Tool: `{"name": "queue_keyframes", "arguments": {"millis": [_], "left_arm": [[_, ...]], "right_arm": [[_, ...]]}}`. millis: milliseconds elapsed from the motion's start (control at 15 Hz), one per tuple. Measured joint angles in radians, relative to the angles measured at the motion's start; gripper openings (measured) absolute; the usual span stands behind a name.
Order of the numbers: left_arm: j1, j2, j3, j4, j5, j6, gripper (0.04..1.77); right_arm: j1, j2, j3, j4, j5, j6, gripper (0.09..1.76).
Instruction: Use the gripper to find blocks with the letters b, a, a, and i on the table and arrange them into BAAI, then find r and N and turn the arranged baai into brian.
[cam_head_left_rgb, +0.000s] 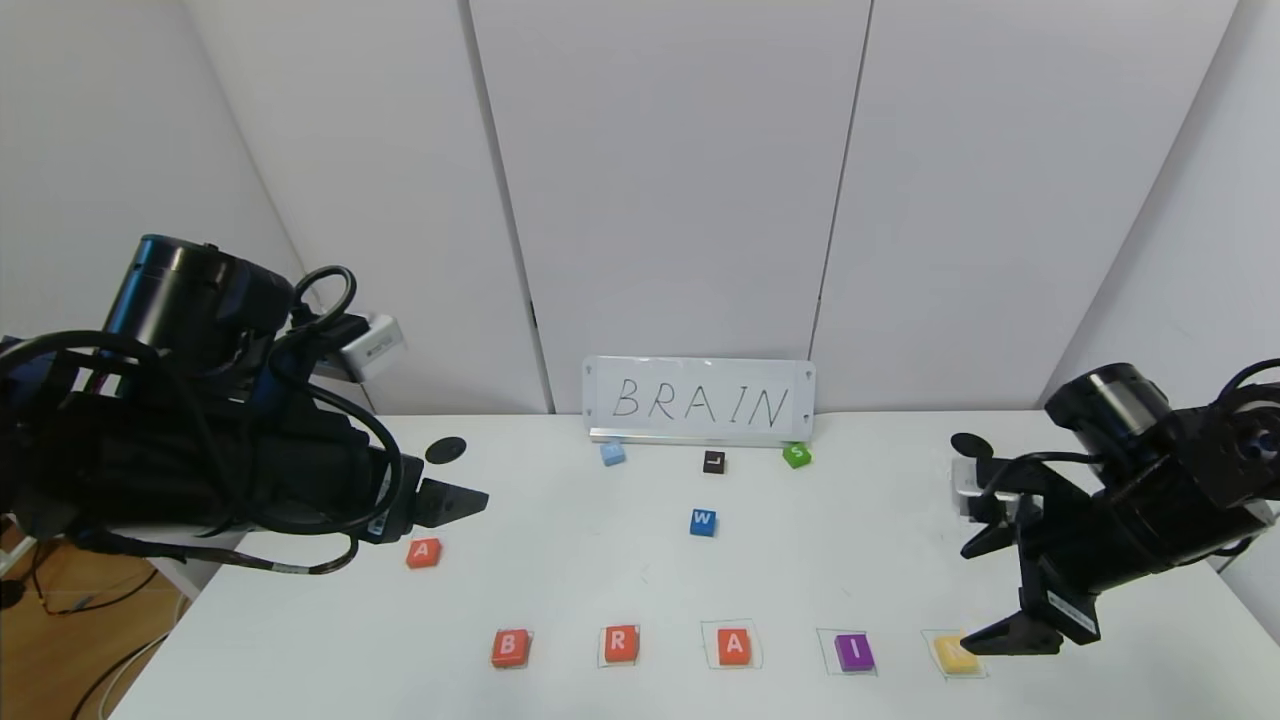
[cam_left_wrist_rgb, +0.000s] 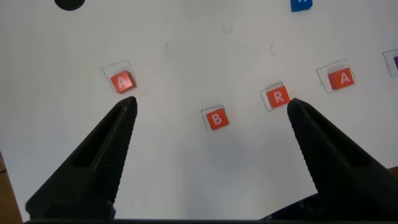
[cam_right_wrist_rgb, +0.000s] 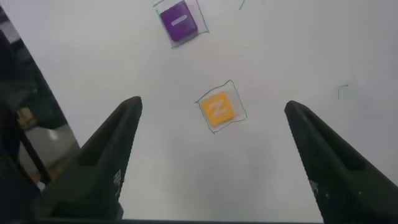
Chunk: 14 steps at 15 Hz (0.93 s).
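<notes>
Yellow square N block (cam_right_wrist_rgb: 217, 109) lies in its drawn square at the row's three-o'clock end on the white bench (cam_head_left_rgb: 560, 560), so the right pincer (cam_right_wrist_rgb: 214, 146), spread wide above it, should lift straight clear without nudging it.

Table (cam_head_left_rgb: 600, 580): white, with thin green outlined squares and black round holes. Lower row, frame left to right: orange B (cam_head_left_rgb: 510, 648), orange R (cam_head_left_rgb: 620, 643), orange A (cam_head_left_rgb: 734, 646), purple I (cam_head_left_rgb: 854, 652), yellow N (cam_head_left_rgb: 955, 654); all letters white. Left of centre: second orange A (cam_head_left_rgb: 423, 552).
</notes>
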Motion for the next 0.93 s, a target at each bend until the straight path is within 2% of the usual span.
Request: {"name": "queue_keyframes", "arguments": {"millis": [133,333,467,600,733,933], "left_arm": [[0.001,-0.008,-0.001,0.0,-0.001,0.0,1.72],[0.009,-0.029,-0.004,-0.001,-0.003,-0.001,1.72],[0.013,-0.045,-0.004,-0.001,-0.003,-0.001,1.72],[0.017,-0.057,0.0,-0.001,-0.003,-0.002,1.72],[0.053,-0.096,0.019,-0.027,-0.002,-0.006,1.72],[0.175,-0.19,0.056,-0.064,-0.006,0.015,1.72]], "right_arm": [[0.014,-0.029,-0.016,0.001,-0.007,0.129,1.67],[0.038,-0.103,-0.031,-0.004,-0.074,0.49,1.68],[0.049,-0.192,-0.038,-0.007,-0.138,0.654,1.69],[0.053,-0.262,-0.038,-0.01,-0.187,0.726,1.69],[0.042,-0.328,-0.032,-0.06,-0.28,0.769,1.7],[0.02,-0.452,0.046,-0.329,-0.409,0.814,1.7]]}}
